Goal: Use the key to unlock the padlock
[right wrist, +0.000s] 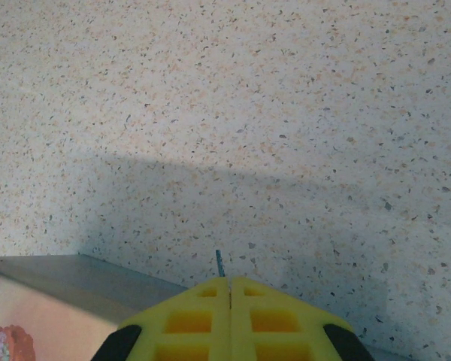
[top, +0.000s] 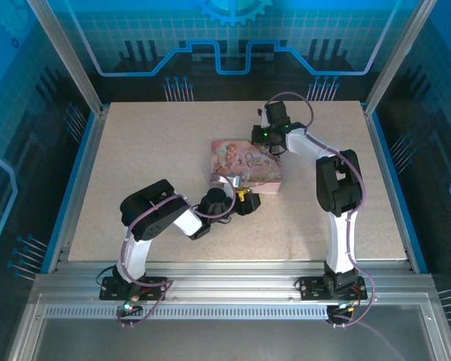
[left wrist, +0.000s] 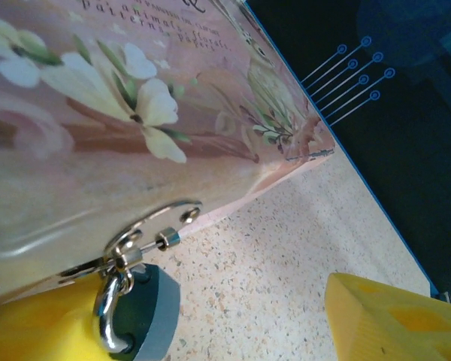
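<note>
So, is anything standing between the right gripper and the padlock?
Yes, the pink tin. The right gripper, shut, sits by the tin's far edge, while the padlock hangs from the clasp on its near side, between the left gripper's open fingers. So the tin's body lies between them.

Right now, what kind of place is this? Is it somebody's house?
Not a house; it looks like a robot lab booth. Two robot arms, the left arm and the right arm, are bolted to a metal rail beside a speckled table, with blue circuit-pattern walls around.
</note>
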Robot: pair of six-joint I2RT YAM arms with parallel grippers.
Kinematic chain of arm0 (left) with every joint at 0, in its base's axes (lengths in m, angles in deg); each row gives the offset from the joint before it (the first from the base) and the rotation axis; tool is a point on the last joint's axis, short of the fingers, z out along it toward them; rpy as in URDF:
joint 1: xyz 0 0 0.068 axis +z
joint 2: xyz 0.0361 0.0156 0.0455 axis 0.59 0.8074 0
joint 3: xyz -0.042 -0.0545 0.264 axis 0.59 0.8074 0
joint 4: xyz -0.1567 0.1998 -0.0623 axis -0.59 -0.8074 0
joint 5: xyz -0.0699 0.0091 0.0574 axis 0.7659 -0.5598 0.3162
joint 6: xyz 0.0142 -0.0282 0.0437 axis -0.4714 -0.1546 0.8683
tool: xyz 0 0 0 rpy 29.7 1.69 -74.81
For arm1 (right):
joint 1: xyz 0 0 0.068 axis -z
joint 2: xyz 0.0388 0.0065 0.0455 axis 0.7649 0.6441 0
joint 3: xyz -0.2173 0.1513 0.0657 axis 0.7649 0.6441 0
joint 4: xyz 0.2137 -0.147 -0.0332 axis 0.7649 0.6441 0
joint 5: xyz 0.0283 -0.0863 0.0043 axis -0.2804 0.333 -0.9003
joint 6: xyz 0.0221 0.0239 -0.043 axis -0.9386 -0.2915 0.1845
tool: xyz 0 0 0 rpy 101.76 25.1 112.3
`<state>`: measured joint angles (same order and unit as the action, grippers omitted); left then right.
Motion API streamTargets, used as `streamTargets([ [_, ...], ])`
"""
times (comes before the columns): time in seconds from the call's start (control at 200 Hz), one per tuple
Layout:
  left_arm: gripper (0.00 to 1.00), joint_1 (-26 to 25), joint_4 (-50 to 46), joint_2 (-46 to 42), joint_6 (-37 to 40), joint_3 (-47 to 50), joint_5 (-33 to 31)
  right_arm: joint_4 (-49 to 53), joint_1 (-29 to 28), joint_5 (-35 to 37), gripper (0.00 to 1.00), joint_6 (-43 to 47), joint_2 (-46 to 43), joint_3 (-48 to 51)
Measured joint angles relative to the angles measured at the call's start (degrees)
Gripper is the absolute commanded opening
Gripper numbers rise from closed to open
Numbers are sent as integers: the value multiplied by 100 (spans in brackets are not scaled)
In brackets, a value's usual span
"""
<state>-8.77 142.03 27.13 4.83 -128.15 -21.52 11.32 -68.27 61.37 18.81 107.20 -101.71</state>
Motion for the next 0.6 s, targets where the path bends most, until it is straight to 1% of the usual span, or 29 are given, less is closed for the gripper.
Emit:
streamTargets([
  [0.05,69,-4,35,59,-72,-31,20,0,0,4,0,0,0,0],
  [0.2,60,-4,155,179,-232,-59,20,4,0,11,0,0,-2,0],
  [0.315,55,20,197,205,-297,-55,24,-2,0,9,0,2,-20,33],
  [0.495,43,140,267,205,-387,48,111,-44,0,9,0,2,-55,101],
  [0.6,41,199,345,203,-389,107,181,-46,0,9,0,0,-70,120],
])
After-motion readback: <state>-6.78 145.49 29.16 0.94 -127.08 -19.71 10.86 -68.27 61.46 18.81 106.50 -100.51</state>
